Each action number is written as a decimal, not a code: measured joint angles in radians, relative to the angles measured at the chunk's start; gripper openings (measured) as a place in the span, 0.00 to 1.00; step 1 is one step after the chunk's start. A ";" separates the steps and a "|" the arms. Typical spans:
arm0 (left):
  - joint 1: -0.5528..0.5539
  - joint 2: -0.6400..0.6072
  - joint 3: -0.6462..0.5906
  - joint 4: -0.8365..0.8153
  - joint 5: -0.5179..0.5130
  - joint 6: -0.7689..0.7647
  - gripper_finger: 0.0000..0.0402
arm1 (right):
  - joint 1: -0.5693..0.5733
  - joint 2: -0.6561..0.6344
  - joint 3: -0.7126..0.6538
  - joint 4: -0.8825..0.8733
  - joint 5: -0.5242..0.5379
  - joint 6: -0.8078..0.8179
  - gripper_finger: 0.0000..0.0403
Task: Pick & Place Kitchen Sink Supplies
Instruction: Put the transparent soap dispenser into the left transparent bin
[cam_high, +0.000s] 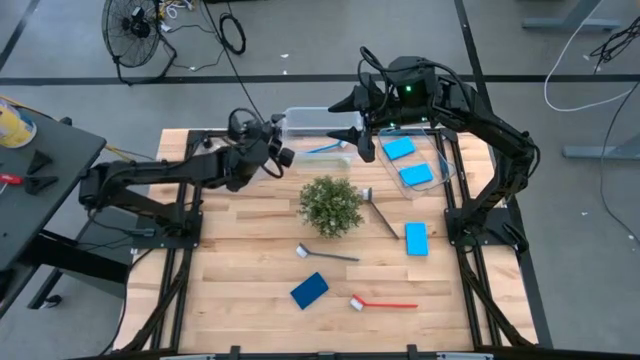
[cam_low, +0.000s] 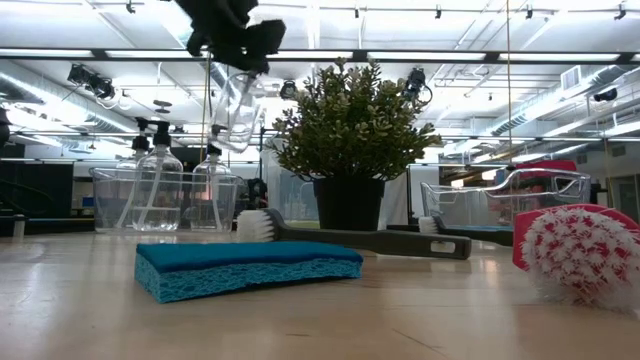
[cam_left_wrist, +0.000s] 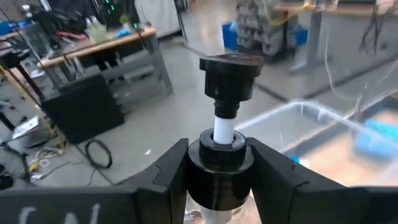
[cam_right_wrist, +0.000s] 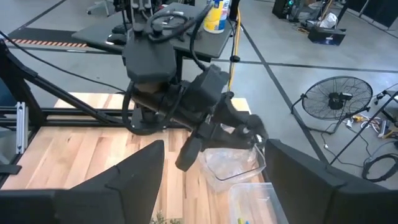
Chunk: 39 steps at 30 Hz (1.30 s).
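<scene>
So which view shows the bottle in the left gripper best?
The low view: the clear bottle hangs whole under the left gripper, above the table. The left wrist view shows only its black cap and neck between the fingers. The right wrist view shows it partly; in the high view it is hard to make out.

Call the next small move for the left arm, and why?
Probably carry the clear bottle on over the far clear bin and lower it in. The left gripper has its jaws clamped on the bottle's black collar and holds it in the air near that bin, where three bottles already stand. The right gripper hovers open alongside.
</scene>
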 joint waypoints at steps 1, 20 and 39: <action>0.002 -0.013 -0.028 0.015 -0.007 -0.001 0.35 | 0.000 0.000 0.000 0.000 0.000 0.000 0.69; 0.065 -0.078 -0.353 0.456 -0.015 0.160 0.35 | -0.002 0.000 0.000 0.046 0.008 0.001 0.69; 0.174 -0.077 -0.419 0.451 0.122 0.053 0.37 | -0.002 0.001 0.000 0.054 0.061 0.007 0.69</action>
